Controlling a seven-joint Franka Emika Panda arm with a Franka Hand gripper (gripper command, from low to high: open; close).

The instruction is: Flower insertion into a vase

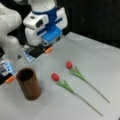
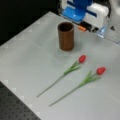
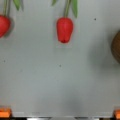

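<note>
We see the gripper [image 1: 47, 48] hanging above the table's [image 2: 30, 50] far edge, its orange fingertips [image 3: 5, 112] spread wide, holding nothing. The vase [image 1: 28, 83] stands upright, empty. Two tulips [image 2: 82, 59] lie beside it, stems cut off in the wrist view.

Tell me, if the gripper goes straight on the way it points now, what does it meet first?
Probably bare table. The gripper points down, with wide-set orange fingertips; the nearest tulip and the vase lie off that line.

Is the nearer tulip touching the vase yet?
Apart. In a front view, bare table separates the vase from the tulip.
</note>
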